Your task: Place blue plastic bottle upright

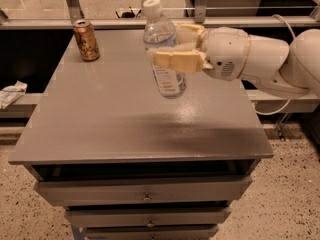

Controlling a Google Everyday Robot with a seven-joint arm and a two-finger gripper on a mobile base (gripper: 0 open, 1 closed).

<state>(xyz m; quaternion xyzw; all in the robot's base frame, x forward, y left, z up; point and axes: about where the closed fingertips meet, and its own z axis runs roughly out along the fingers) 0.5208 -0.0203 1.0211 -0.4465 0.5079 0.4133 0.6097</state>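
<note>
The blue plastic bottle [165, 59] is clear with a white cap and a white-and-pale-blue label. It stands nearly upright, slightly tilted, with its base well above the grey cabinet top [120, 119]. My gripper [172, 51] reaches in from the right and is shut on the bottle's middle; one cream finger [175, 61] crosses the front of the bottle, the other shows behind it.
A bronze drink can [86, 40] stands upright at the back left of the cabinet top. The cabinet has drawers [145, 191] below its front edge. A metal rail [150, 23] runs behind. A white rag [11, 94] lies on the ledge at left.
</note>
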